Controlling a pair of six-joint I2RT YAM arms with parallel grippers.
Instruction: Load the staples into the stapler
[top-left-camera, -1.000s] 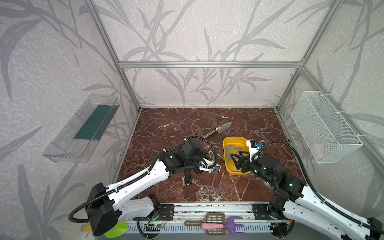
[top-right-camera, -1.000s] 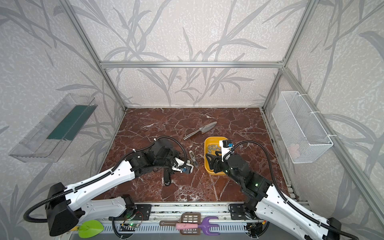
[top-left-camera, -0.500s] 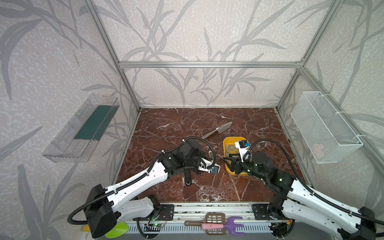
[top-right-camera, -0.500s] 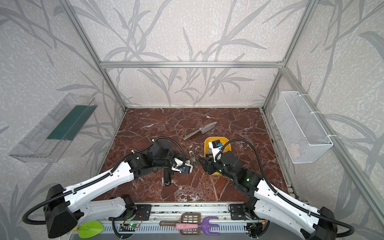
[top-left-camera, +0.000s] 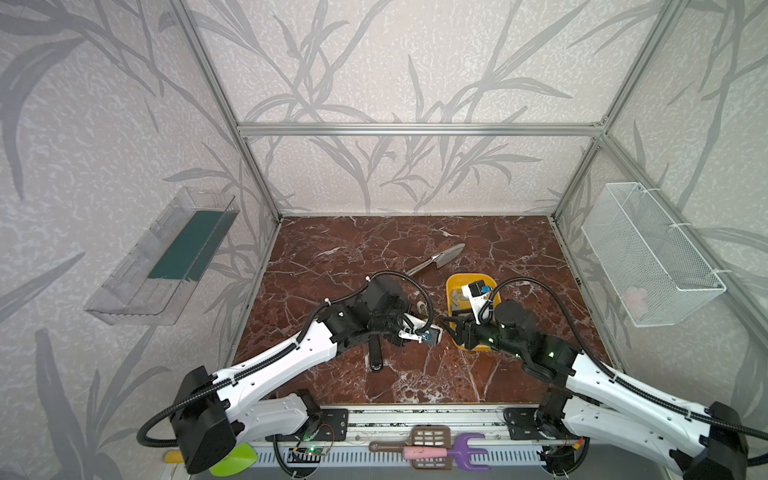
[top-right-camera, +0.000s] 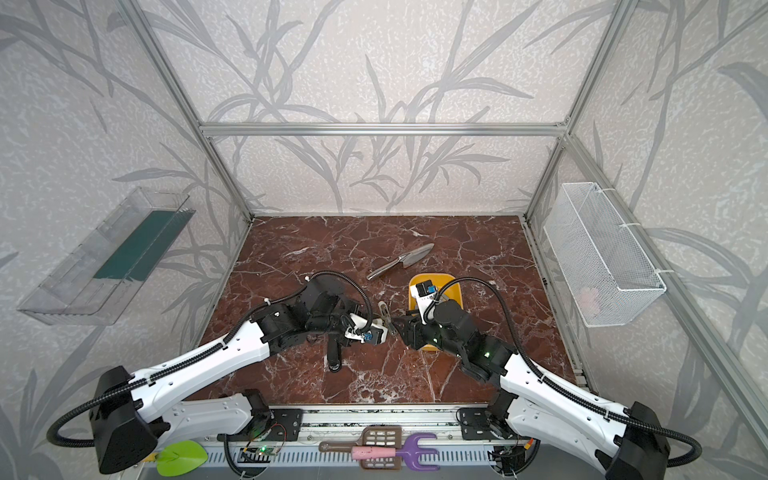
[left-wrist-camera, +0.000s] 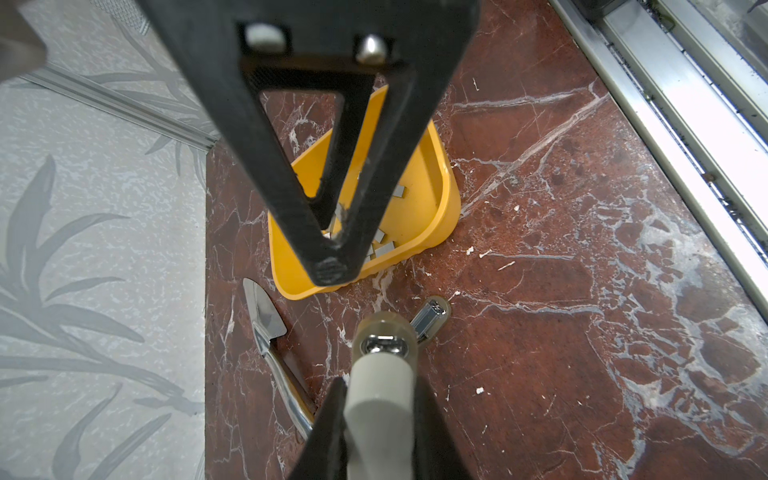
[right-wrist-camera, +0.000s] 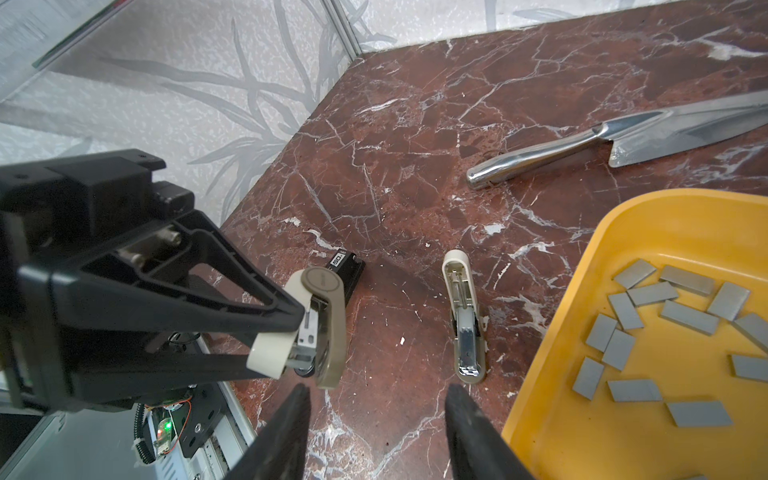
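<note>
Many grey staples (right-wrist-camera: 690, 318) lie loose in the yellow tray (right-wrist-camera: 582, 436) on the counter (right-wrist-camera: 415, 145).
The left pincer (right-wrist-camera: 282, 340) is clamped on a beige stapler (right-wrist-camera: 330, 332); the right pincer (right-wrist-camera: 378, 390) stands part open and empty, between that stapler and the tray, near an opened stapler (right-wrist-camera: 465, 324) lying flat on the counter just beside the tray.

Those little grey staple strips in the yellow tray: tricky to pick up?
Probably. The staples lie flat on the tray's smooth floor, so catching an edge looks hard. They seem thin and light, so a nudge would likely slide or scatter them.
</note>
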